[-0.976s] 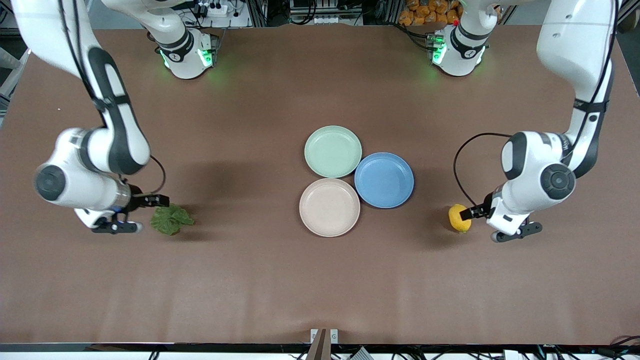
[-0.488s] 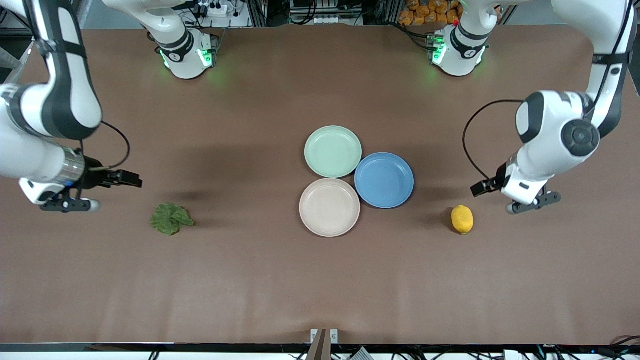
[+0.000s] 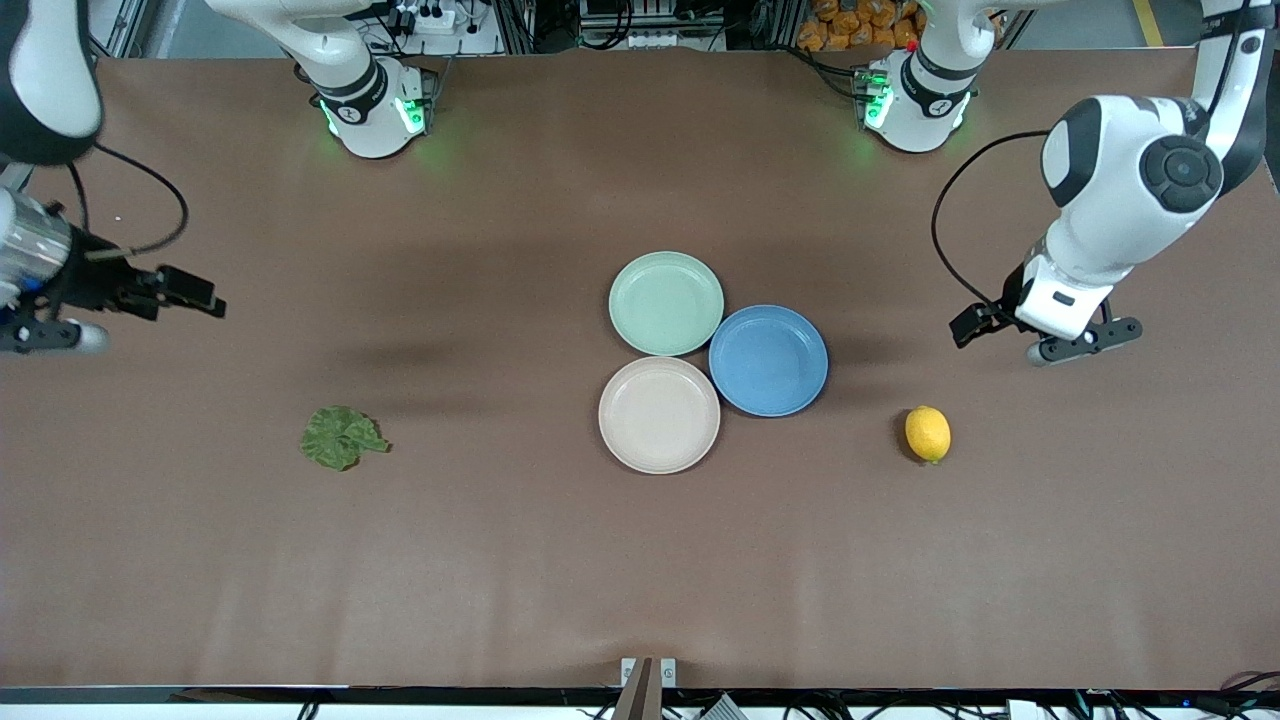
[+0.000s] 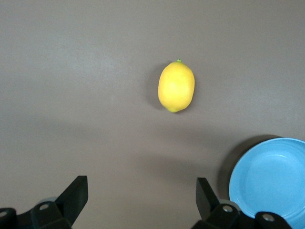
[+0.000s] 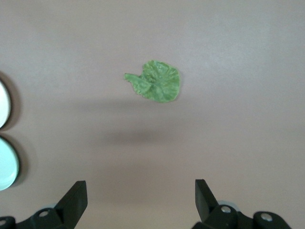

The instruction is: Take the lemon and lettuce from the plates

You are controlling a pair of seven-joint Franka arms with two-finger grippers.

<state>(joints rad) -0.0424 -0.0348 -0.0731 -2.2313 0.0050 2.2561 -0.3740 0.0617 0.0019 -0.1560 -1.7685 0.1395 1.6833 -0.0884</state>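
Observation:
The yellow lemon (image 3: 928, 433) lies on the bare brown table, off the plates, toward the left arm's end; it also shows in the left wrist view (image 4: 176, 87). The dark green lettuce (image 3: 342, 437) lies flat on the table toward the right arm's end, and shows in the right wrist view (image 5: 157, 81). The mint plate (image 3: 666, 303) and the beige-pink plate (image 3: 659, 414) are both empty at mid-table. My left gripper (image 3: 1050, 330) (image 4: 141, 195) is open and empty, up over the table by the lemon. My right gripper (image 3: 50, 325) (image 5: 140, 198) is open and empty, over the table's edge area by the lettuce.
An empty blue plate (image 3: 768, 360) touches both other plates on the side toward the lemon; its rim shows in the left wrist view (image 4: 271, 176). The edges of the beige-pink plate (image 5: 2, 105) and the mint plate (image 5: 7, 162) show in the right wrist view.
Both grippers have risen and drawn away from the lemon and the lettuce, toward the robots' bases and the table's ends. The lemon and lettuce stay on the table.

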